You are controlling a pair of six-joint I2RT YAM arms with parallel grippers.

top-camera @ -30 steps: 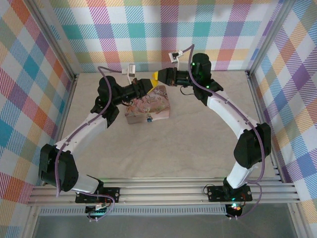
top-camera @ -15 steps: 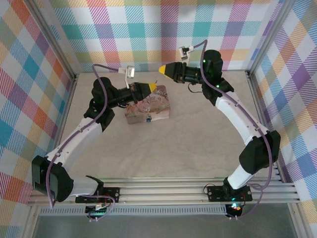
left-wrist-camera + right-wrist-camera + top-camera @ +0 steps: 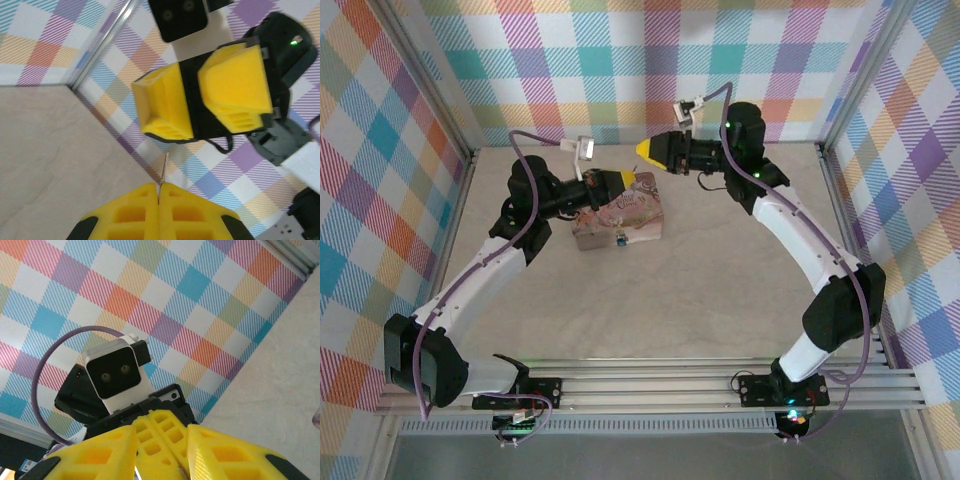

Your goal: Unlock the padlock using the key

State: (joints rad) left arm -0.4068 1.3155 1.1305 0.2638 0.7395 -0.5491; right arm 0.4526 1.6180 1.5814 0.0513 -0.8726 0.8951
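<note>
Within plaid walls, the key is pinched by the closed left gripper. Seen from above, the right gripper is held at its 1 o'clock, jaws apart, and the padlock at 6 o'clock on the pink box. The key is probably best kept straight.

L arm stretched toward far-centre, elbow bent, L gripper pointing right, pads pressed tight on key. R arm arched up from near-right base, wrist level, R gripper pointing left, facing L's tip, near it, jaws slightly apart.
</note>
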